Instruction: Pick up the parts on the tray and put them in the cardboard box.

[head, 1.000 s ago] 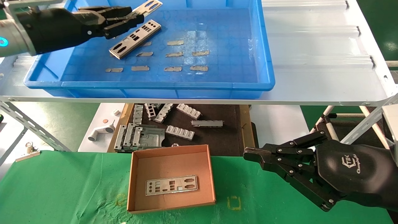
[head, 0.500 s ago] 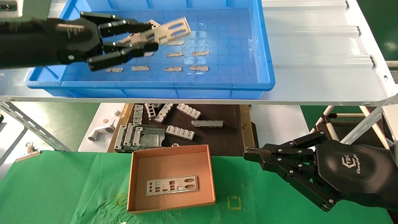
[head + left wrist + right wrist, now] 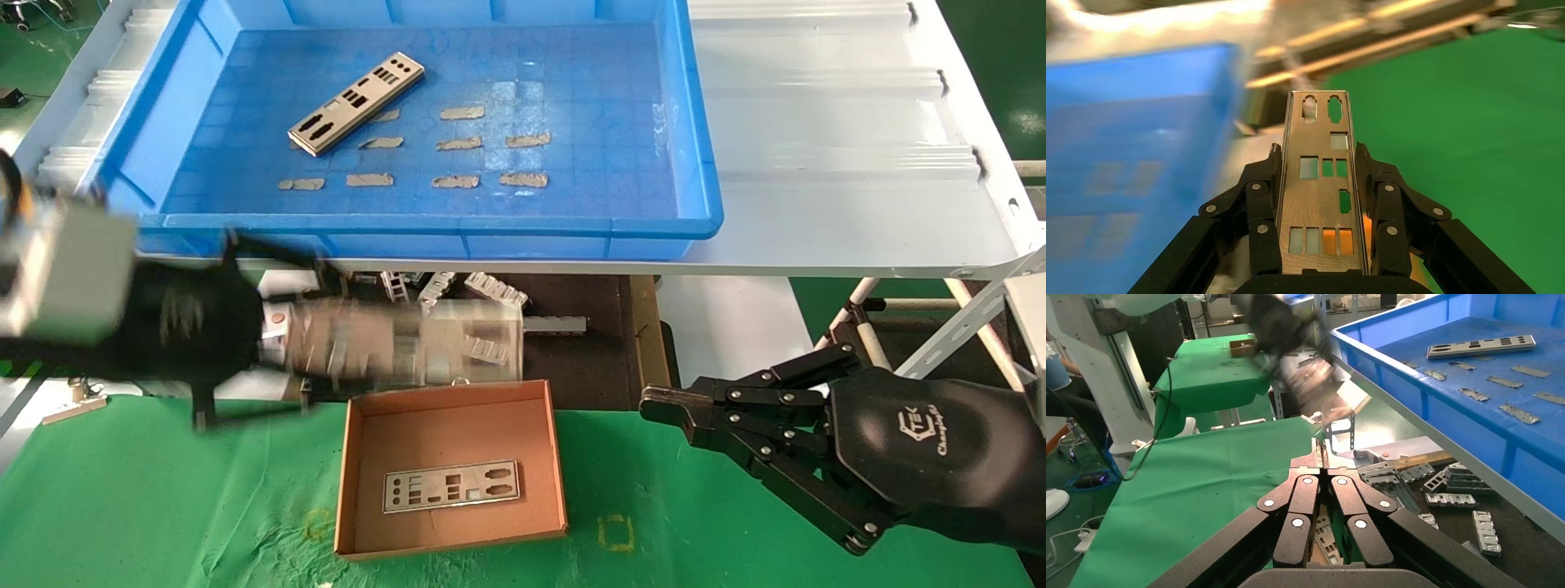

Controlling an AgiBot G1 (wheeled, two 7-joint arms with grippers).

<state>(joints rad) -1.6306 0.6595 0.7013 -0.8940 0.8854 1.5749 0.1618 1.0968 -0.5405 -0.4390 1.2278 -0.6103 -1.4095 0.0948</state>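
a: from the head, we see our left gripper [image 3: 327,351] clamped on a plate [image 3: 409,347] above the cardboard box [image 3: 451,392]; one plate [image 3: 451,486] lies inside, another [image 3: 356,102] in the tray [image 3: 695,163].

b: left wrist: the held plate [image 3: 1321,190] is silver, punched, over green cloth [image 3: 1474,122].

a: right wrist: our right gripper [image 3: 1320,454] is closed on nothing, parked.
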